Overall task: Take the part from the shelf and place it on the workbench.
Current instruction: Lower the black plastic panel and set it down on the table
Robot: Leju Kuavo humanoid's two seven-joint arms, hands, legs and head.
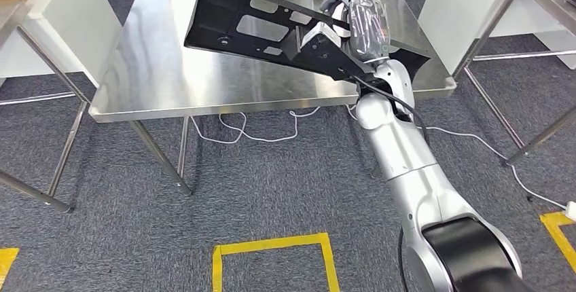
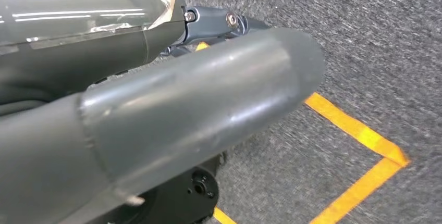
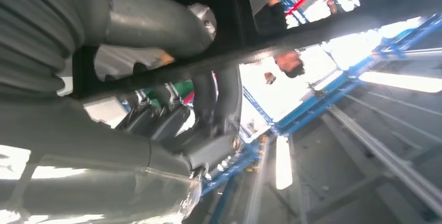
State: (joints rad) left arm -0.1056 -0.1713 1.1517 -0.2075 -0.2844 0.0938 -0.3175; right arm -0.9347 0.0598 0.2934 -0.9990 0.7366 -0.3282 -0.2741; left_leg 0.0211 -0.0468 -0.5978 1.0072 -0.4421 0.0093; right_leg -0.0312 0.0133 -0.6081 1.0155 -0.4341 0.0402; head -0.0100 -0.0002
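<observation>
A long black metal part [image 1: 244, 27] with cut-outs hangs tilted over the steel workbench [image 1: 156, 81], reaching from the bench's left part to its right edge. My right hand [image 1: 356, 24] grips it near the right end, wrapped over its upper edge. In the right wrist view the thumb and fingers [image 3: 219, 104] of my right hand [image 3: 151, 21] clamp the part's dark edge [image 3: 312, 28] against the bright ceiling. I cannot tell whether the part touches the benchtop. My left hand [image 2: 182, 114] hangs above the carpet with its thumb stretched out and nothing in it.
White tables stand at the left [image 1: 47, 7] and right [image 1: 462, 0], the right one beside a metal frame leg [image 1: 486, 30]. A white cable [image 1: 258, 134] lies under the bench. Yellow tape [image 1: 272, 248] marks a square on the grey carpet in front.
</observation>
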